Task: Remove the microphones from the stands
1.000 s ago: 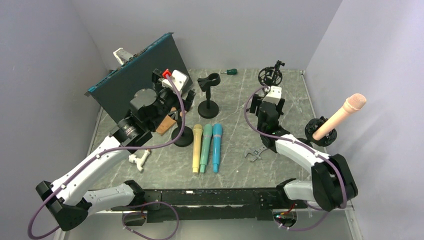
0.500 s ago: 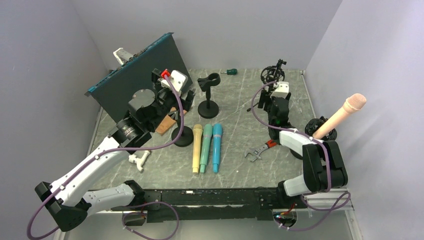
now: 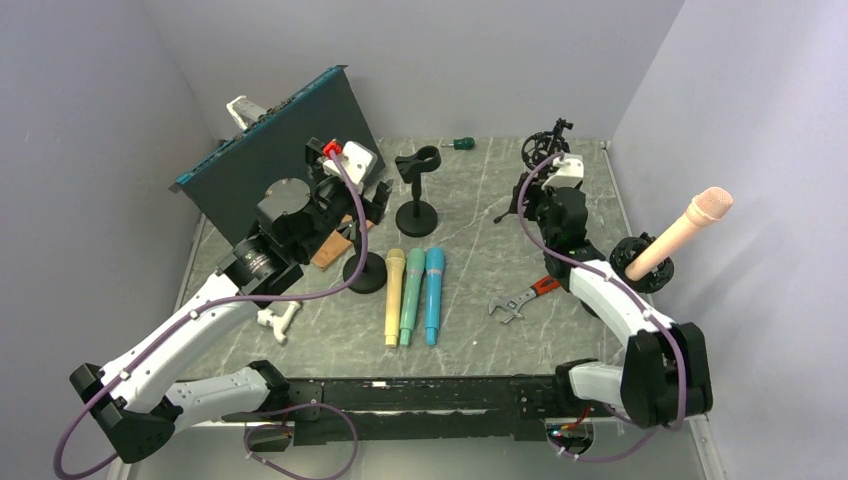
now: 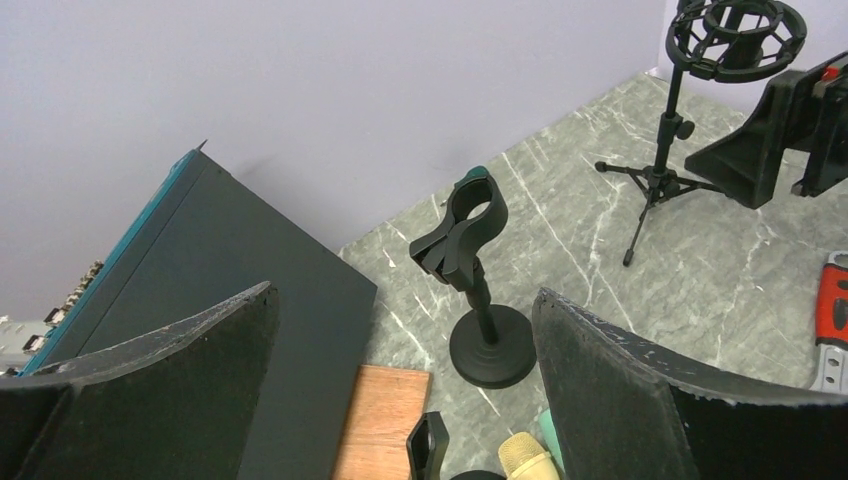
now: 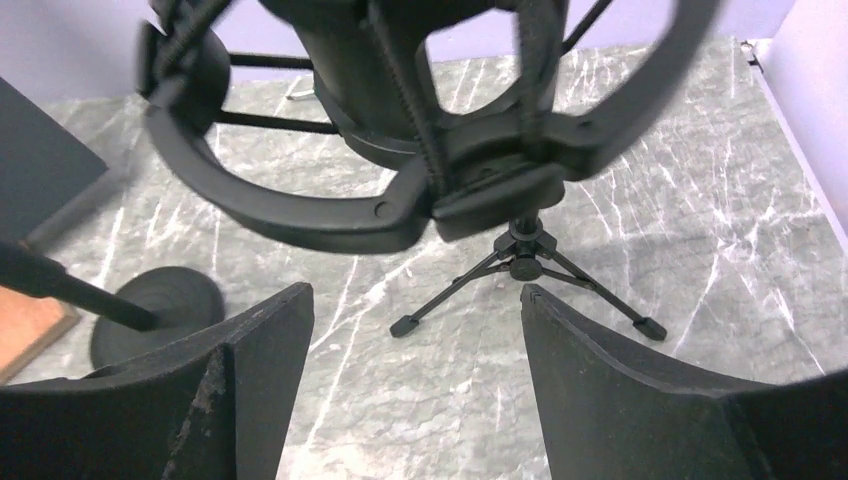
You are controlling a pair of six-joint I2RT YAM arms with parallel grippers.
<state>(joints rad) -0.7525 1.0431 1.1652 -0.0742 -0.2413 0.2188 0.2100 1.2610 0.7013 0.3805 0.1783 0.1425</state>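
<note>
1. Overhead, the pink microphone (image 3: 690,225) sits at the right edge of the frame, tilted up to the right, with its lower end in a round black stand (image 3: 645,268) on the desk (image 3: 470,335). Neither arm touches it. The right arm (image 3: 610,295) reaches toward the upper centre-right, its head just beside a tripod shock mount (image 3: 543,150). The left arm (image 3: 190,330) stretches from the lower left toward a dark panel (image 3: 270,165). A yellow microphone (image 3: 393,295), a green microphone (image 3: 412,293) and a blue microphone (image 3: 434,293) lie side by side at centre, with a red-handled wrench (image 3: 520,300) to their right.
2. From the left wrist, the left fingers (image 4: 180,370) are spread wide with nothing between them. An empty clip stand (image 4: 475,290) stands upright at centre, and the tripod mount is at the upper right.
3. From the right wrist, the right fingers (image 5: 250,380) stand apart and grip nothing. The shock mount's ring fills the top of the frame, blurred and close. It seems to hang just beyond the fingertips, though contact cannot be judged.
</note>
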